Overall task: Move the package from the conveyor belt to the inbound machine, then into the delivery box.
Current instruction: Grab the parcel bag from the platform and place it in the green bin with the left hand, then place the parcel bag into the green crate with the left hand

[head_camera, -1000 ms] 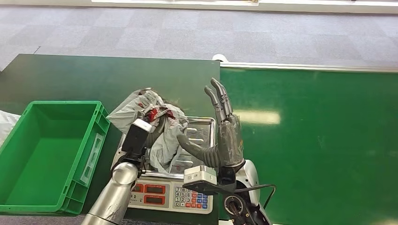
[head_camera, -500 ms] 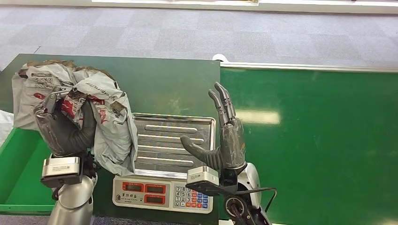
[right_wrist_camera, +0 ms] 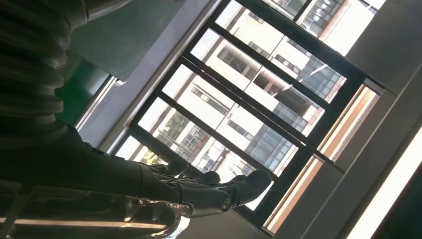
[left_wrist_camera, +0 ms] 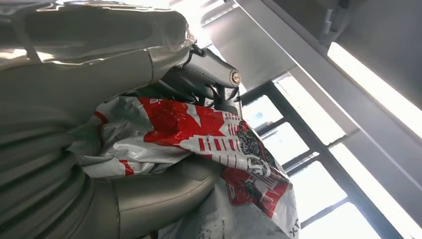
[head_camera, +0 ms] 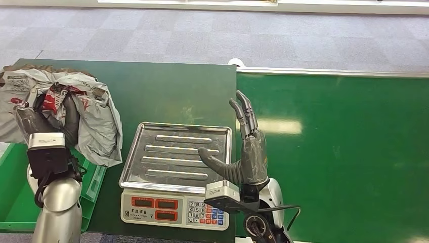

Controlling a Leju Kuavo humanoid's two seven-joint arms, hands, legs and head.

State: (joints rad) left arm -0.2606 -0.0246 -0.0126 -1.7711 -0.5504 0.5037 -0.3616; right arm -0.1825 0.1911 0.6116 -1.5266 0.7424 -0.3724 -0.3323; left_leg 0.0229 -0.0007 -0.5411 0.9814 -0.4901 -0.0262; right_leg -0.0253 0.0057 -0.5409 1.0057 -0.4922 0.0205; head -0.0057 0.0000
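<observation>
The left hand (head_camera: 48, 119) holds the floppy grey package (head_camera: 93, 119) up over the green box (head_camera: 12, 202); the right hand (head_camera: 248, 152) is spread wide, holding nothing; the bag might snag on fingers.

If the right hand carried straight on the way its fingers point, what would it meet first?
Judging by the window view behind the right hand, it points upward into open air, so the way looks free, though depth is unclear.

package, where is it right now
In the head view the package is held up in the left hand, at the far left above the green delivery box, left of the scale's bare tray.
</observation>
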